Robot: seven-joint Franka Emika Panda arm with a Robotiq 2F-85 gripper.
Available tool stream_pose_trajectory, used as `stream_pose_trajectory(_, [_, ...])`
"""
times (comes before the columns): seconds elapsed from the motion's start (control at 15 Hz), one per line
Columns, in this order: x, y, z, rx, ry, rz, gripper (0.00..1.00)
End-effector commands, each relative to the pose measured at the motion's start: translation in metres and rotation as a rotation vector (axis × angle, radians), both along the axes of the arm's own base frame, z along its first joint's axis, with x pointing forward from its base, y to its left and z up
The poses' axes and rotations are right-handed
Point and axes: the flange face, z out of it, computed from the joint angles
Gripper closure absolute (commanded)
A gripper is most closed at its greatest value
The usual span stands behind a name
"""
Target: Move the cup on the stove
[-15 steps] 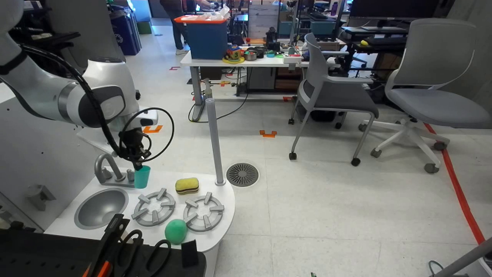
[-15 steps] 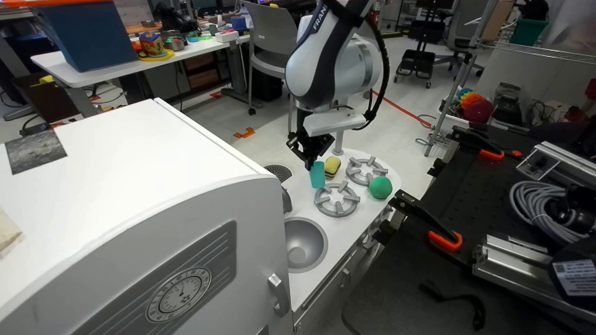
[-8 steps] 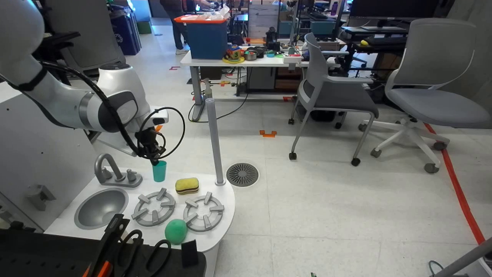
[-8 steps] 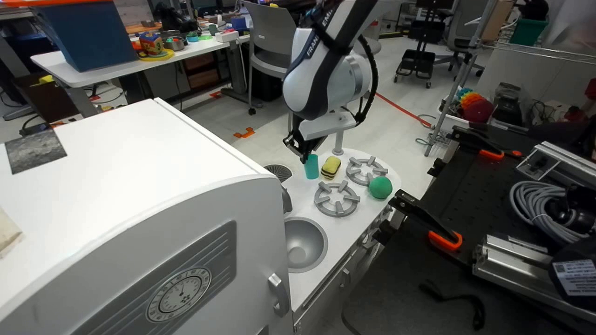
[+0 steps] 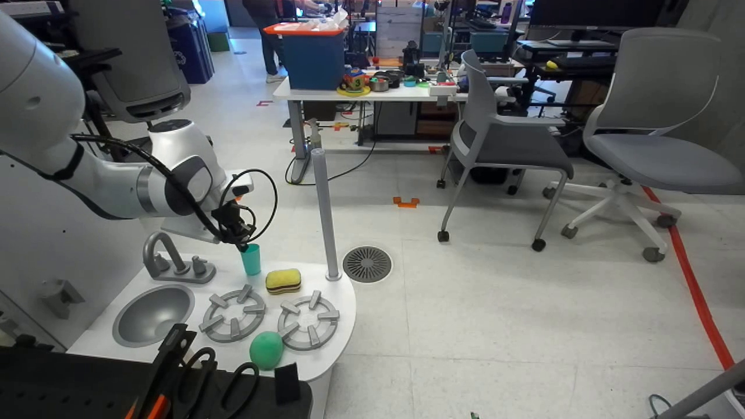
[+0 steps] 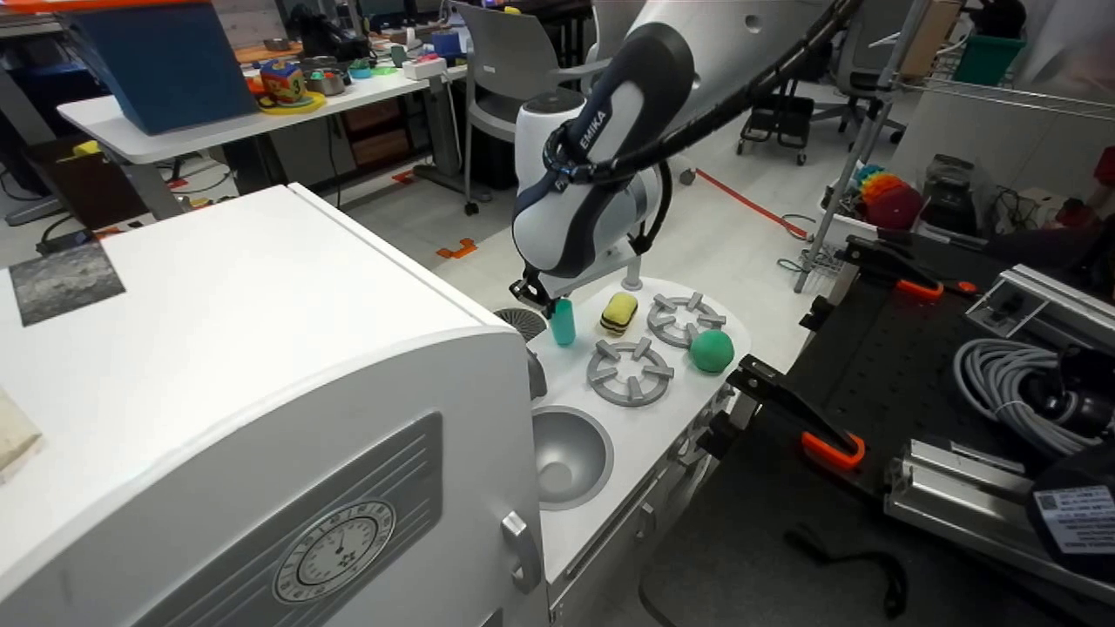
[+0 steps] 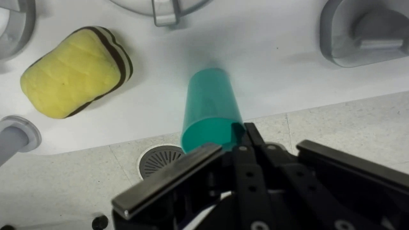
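Note:
The teal cup [image 5: 252, 261] hangs from my gripper [image 5: 242, 247] at the back of the white counter, between the faucet and the sponge. It also shows in an exterior view [image 6: 564, 323]. In the wrist view the cup [image 7: 211, 95] is tilted, with its open mouth toward me. The gripper [image 7: 245, 129] is shut on the cup's rim, one fingertip inside and one outside. I cannot tell whether the cup's base touches the counter. The stove has two grey spoked burner rings, a nearer ring [image 5: 234, 327] by the sink and a farther ring [image 5: 313, 336]; both stand bare.
A yellow sponge [image 5: 283, 280] lies beside the cup. A green ball [image 5: 266, 350] sits at the counter's front edge between the rings. The faucet [image 5: 177, 265] and silver sink [image 5: 153, 315] are on one side. A grey post [image 5: 326, 215] rises at the back corner.
The cup and gripper have moved from beside the faucet along the counter's back edge toward the sponge. The cup is tilted less, and the arm has lowered and turned. The grip is unchanged.

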Motion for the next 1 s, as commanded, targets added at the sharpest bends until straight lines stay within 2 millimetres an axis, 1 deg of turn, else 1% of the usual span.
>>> stream_pose_trajectory(0.0, [0.011,0.007,-0.016,-0.042,-0.046,0.026,0.99])
stream_pose_trajectory(0.13, [0.016,0.008,-0.015,-0.045,-0.057,0.028,0.99])
stream_pose_trajectory(0.2, [0.016,0.008,-0.016,-0.04,-0.054,0.022,0.95])
stream_pose_trajectory(0.27, [0.016,0.008,-0.016,-0.032,-0.046,0.012,0.71])
stream_pose_trajectory(0.4, [0.013,0.009,-0.016,-0.02,-0.032,-0.001,0.68])
stream_pose_trajectory(0.47, [0.009,0.009,-0.019,-0.013,-0.018,-0.009,0.62])
stream_pose_trajectory(0.73, [-0.006,0.01,-0.03,0.004,0.033,-0.035,0.33])
stream_pose_trajectory(0.87, [-0.011,0.013,-0.03,0.013,0.043,-0.04,0.18])
stream_pose_trajectory(0.93, [-0.014,0.016,-0.026,0.022,0.052,-0.048,0.12])
